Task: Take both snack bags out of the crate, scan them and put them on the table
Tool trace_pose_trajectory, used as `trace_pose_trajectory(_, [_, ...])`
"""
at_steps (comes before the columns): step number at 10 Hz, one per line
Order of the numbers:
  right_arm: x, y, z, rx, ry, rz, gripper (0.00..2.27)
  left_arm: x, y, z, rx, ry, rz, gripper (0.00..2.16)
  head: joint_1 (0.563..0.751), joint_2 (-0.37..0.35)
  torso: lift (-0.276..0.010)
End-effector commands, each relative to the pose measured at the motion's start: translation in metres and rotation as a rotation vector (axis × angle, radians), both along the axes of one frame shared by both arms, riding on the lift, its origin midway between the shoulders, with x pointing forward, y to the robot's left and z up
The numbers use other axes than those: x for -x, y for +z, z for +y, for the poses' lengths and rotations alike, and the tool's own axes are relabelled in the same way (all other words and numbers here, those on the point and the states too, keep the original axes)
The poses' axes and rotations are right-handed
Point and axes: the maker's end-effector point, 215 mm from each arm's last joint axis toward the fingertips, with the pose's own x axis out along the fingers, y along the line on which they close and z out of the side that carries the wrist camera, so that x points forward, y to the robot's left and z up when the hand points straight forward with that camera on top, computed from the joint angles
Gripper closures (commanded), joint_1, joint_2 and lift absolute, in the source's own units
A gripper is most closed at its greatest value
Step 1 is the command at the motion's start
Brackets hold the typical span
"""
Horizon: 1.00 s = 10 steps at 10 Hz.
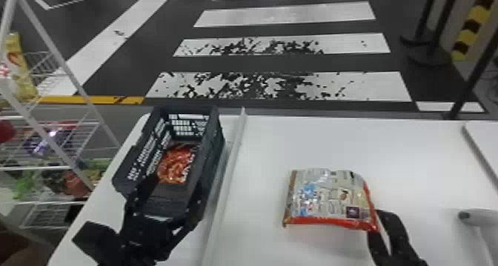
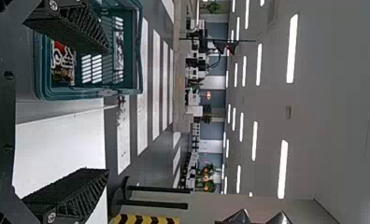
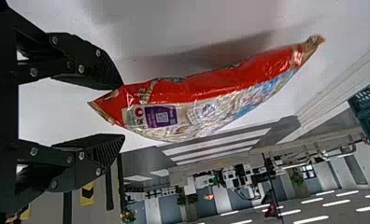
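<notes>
While the left gripper (image 1: 163, 222) hangs at the near end of the dark teal, slotted plastic crate (image 1: 213, 150), its flat black fingers stand well apart, released, with nothing between them. Down inside the crate lies a glossy orange-red snack bag (image 1: 174, 167). The right gripper (image 1: 377, 222) is letting go of a puffy, crinkled plastic snack bag with a silvery printed face and red edging (image 1: 329, 196), its fingertips meeting that bag at one end. That bag is tilted, just over the smooth white table (image 1: 270, 146), with its shadow cast near it. Between this bag and the crate runs a narrow, raised white strip (image 1: 237, 135). At the table's right sits a light grey, rounded object (image 1: 476, 217). To the left stands a white wire rack (image 1: 48, 126) with colourful packages on its shelves.
</notes>
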Motion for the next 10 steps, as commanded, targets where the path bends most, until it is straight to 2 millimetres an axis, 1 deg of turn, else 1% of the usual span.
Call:
trace_pose_trajectory(1, [-0.01, 0.014, -0.03, 0.015, -0.078, -0.019, 0.04, 0.0, 0.0, 0.0, 0.0, 0.0, 0.0, 0.09, 0.695, 0.175, -0.092])
trace_pose_trajectory(2, [-0.018, 0.022, -0.051, 0.012, -0.134, -0.032, 0.05, 0.0, 0.001, -0.001, 0.0, -0.002, -0.001, 0.09, 0.695, 0.156, -0.092])
trace_pose_trajectory(3, [-0.027, 0.03, -0.075, -0.019, -0.206, -0.036, 0.05, 0.0, 0.002, -0.002, 0.001, -0.004, -0.002, 0.09, 0.695, 0.122, -0.092])
trace_pose_trajectory(4, [-0.032, 0.033, -0.095, -0.063, -0.263, -0.028, 0.05, 0.0, 0.002, -0.003, 0.001, -0.004, -0.004, 0.09, 0.695, 0.083, -0.092])
trace_pose_trajectory(5, [-0.038, 0.041, -0.106, -0.122, -0.298, -0.025, 0.07, 0.0, 0.002, -0.003, 0.002, -0.003, -0.004, 0.09, 0.695, 0.063, -0.092])
trace_pose_trajectory(6, [-0.042, 0.045, -0.112, -0.194, -0.32, -0.02, 0.09, 0.0, 0.002, -0.003, 0.003, -0.002, -0.004, 0.09, 0.695, 0.031, -0.092])
trace_pose_trajectory(7, [-0.045, 0.045, -0.104, -0.294, -0.317, 0.016, 0.22, 0.0, 0.001, -0.003, 0.003, -0.005, -0.001, 0.09, 0.695, 0.013, -0.092])
trace_pose_trajectory(8, [-0.047, 0.044, -0.09, -0.415, -0.303, 0.06, 0.4, 0.0, 0.001, -0.003, 0.004, -0.004, -0.001, 0.09, 0.695, 0.009, -0.092])
trace_pose_trajectory(9, [-0.051, 0.047, -0.074, -0.532, -0.28, 0.089, 0.59, 0.0, 0.001, -0.003, 0.006, -0.003, -0.001, 0.09, 0.695, 0.015, -0.092])
trace_pose_trajectory(10, [-0.054, 0.052, -0.067, -0.662, -0.285, 0.113, 0.97, 0.001, 0.0, -0.003, 0.006, -0.003, 0.001, 0.09, 0.695, 0.032, -0.092])
